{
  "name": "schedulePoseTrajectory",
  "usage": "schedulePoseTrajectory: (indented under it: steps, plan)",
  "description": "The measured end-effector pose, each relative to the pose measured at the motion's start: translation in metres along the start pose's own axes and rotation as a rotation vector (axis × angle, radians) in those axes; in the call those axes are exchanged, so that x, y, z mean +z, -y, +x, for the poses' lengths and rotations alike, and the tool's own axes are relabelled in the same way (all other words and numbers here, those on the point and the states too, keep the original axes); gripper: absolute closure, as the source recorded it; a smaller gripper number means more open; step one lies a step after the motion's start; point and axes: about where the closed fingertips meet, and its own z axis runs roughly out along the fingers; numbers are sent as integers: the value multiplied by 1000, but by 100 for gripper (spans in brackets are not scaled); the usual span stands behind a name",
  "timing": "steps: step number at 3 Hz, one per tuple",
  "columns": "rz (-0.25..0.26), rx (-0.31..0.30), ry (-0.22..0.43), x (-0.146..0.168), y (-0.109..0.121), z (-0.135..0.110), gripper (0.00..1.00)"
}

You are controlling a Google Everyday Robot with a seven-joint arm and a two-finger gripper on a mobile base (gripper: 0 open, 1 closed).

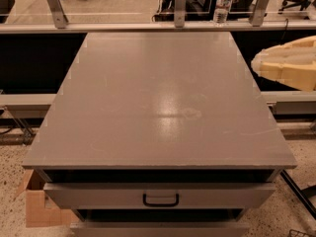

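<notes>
My cream-coloured gripper point(264, 64) comes in from the right edge of the camera view and hovers beside the right rim of a grey cabinet top point(158, 98), at about its far half. It holds nothing that I can see and touches nothing. The grey top bears no objects. Under the front edge, a grey drawer point(158, 195) with a black handle point(161, 200) stands pulled out a little.
A cardboard box point(37, 206) sits on the speckled floor at the cabinet's front left. A metal rail with posts point(180, 6) runs behind the cabinet, with a water bottle point(223, 3) beyond it. Office chairs stand in the far background.
</notes>
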Motion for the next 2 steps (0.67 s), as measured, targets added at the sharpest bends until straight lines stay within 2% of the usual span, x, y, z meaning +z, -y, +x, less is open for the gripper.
schedulePoseTrajectory:
  steps: [2]
  plan:
    - [-8,-24,-15,5,-4,-6,12]
